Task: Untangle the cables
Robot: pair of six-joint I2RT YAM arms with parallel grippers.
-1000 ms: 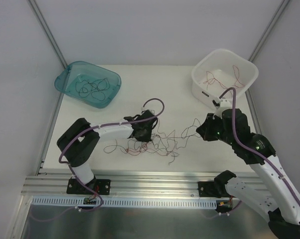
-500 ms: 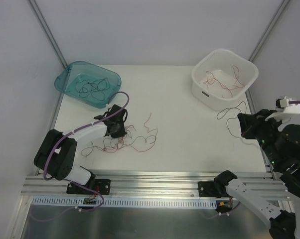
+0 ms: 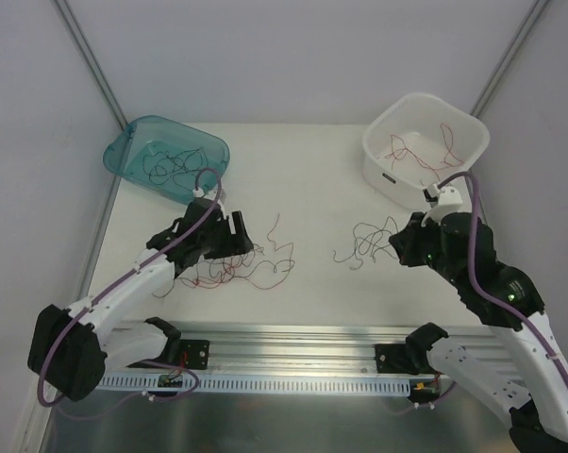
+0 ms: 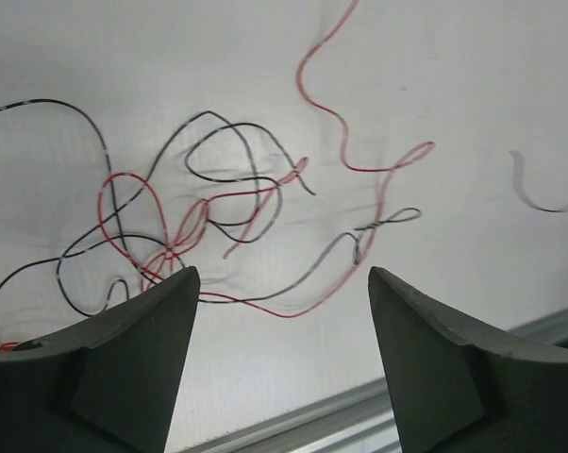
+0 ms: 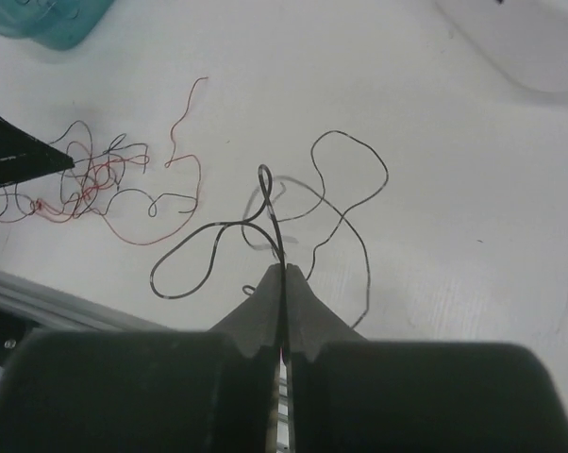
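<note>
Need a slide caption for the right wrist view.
Shut right gripper pinches one black strand, separated from the red-and-black tangle beyond it.

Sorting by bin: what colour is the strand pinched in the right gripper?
Black. The strand in the right gripper shows best in the right wrist view.

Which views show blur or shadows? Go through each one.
Top external: evenly lit, sharp, only faint shadows on the table. Left wrist: cables sharp with soft grey shadows, jaws dark and slightly soft. Right wrist: black cable casts a blurred shadow; jaws dark, out of focus.
</note>
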